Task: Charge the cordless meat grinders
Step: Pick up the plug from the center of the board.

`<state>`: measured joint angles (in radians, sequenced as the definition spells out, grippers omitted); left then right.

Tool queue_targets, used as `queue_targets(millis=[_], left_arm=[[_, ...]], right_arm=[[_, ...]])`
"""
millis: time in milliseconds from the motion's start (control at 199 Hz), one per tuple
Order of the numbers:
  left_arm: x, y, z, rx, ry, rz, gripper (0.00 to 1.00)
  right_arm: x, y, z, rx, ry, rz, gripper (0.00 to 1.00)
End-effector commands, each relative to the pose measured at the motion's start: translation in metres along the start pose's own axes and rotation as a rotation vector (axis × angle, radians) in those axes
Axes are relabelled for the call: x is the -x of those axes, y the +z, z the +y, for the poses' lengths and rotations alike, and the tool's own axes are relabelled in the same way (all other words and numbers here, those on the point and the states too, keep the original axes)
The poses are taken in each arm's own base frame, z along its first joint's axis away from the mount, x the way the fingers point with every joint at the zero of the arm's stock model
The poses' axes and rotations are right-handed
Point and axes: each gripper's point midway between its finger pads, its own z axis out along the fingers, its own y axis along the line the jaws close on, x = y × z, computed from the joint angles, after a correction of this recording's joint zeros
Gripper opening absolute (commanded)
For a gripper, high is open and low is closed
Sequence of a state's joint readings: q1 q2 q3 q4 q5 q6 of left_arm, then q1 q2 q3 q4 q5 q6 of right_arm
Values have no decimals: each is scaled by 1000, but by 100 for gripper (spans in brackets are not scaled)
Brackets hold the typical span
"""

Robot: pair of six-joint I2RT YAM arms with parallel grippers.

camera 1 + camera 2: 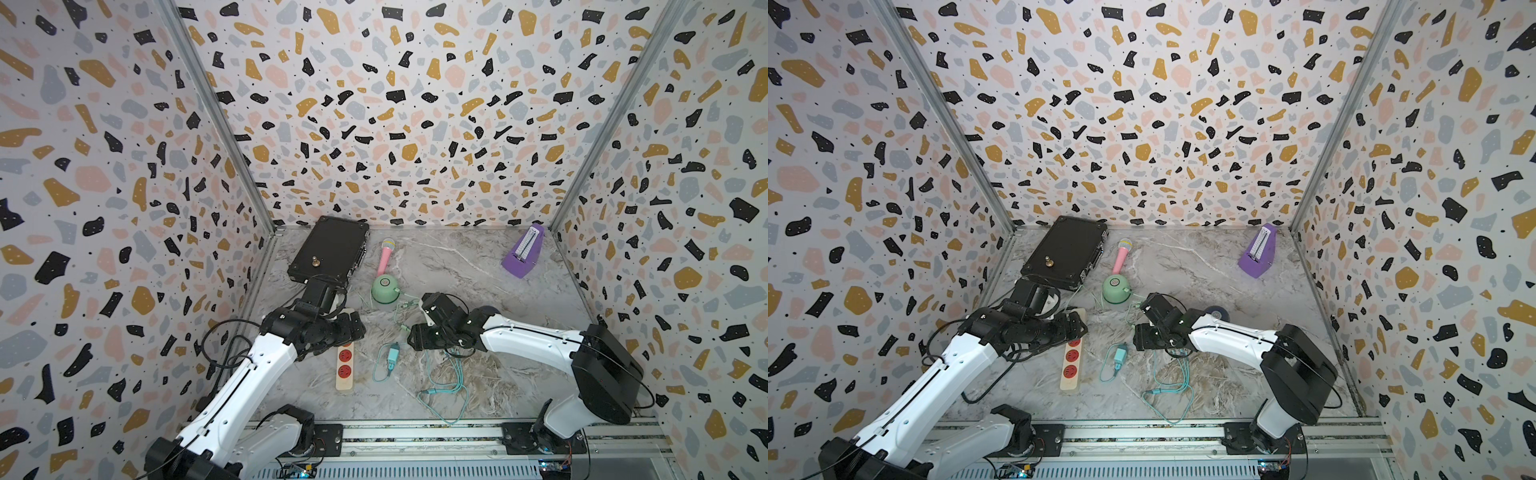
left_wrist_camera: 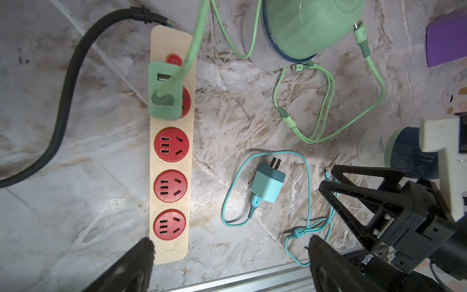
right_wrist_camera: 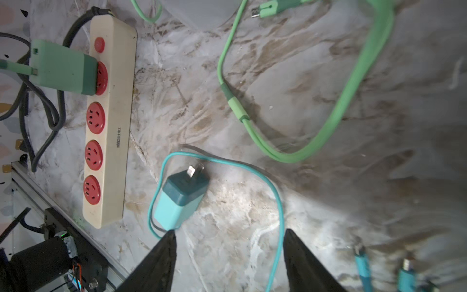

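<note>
Here, domed mint grinder [image 1: 385,289], veined marble tabletop [image 1: 457,266], boxy teal adapter [image 3: 179,199]

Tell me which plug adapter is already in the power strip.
The green adapter, plugged into the power strip beside its switch. The teal adapter lies loose, prongs exposed.
</note>
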<state>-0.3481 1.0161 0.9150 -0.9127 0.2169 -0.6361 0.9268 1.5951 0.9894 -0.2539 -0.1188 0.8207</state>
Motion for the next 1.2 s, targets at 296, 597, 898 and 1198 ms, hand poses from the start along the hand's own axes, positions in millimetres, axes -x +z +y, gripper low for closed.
queue_targets(millis=[296, 597, 898, 1198], left_arm=[[-10, 1, 12, 10, 46, -30, 93], [-13, 0, 18, 24, 70, -45, 93], [-15, -1, 10, -17, 53, -31, 93], [-19, -4, -23, -181, -21, 42, 92]], right_arm=[[0, 37, 33, -77, 159, -16, 67], [-18, 58, 42, -79, 204, 53, 56], [-14, 36, 44, 16, 177, -20, 19], [32, -21, 62, 275, 199, -208, 11]])
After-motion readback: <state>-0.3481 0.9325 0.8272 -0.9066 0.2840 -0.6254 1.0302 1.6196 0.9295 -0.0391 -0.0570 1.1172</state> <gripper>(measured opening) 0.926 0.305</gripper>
